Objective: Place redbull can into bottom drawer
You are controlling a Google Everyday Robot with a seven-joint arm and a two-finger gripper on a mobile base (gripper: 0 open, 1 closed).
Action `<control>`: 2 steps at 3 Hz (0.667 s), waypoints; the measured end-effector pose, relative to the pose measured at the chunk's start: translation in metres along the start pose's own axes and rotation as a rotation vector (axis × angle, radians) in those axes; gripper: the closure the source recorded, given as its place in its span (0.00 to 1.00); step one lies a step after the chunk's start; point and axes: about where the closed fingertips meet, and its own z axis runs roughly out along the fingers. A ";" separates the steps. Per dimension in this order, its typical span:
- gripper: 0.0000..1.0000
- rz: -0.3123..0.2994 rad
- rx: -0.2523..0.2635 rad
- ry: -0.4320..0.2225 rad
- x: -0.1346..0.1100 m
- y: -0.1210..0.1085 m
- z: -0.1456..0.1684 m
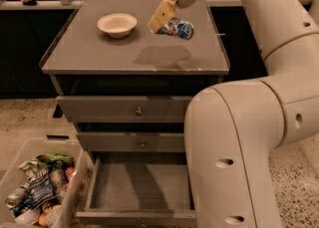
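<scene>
The redbull can (178, 28), silver and blue, hangs tilted on its side above the grey cabinet top (89, 53), right of the white bowl (117, 24). My gripper (164, 20) reaches in from the upper right, its tan fingers (160, 15) shut on the can's left end. Can and gripper cast a shadow on the top in front of them. The bottom drawer (139, 188) is pulled out at the foot of the cabinet, showing its grey inside with nothing in it.
The two upper drawers (134, 110) are closed. A clear bin (30, 153) of snack wrappers stands on the floor to the left of the bottom drawer. My large white arm (234, 137) fills the right side and hides the drawers' right ends.
</scene>
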 end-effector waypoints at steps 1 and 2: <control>1.00 0.000 0.000 0.000 0.000 0.000 0.000; 1.00 -0.058 -0.018 0.005 0.003 0.013 -0.005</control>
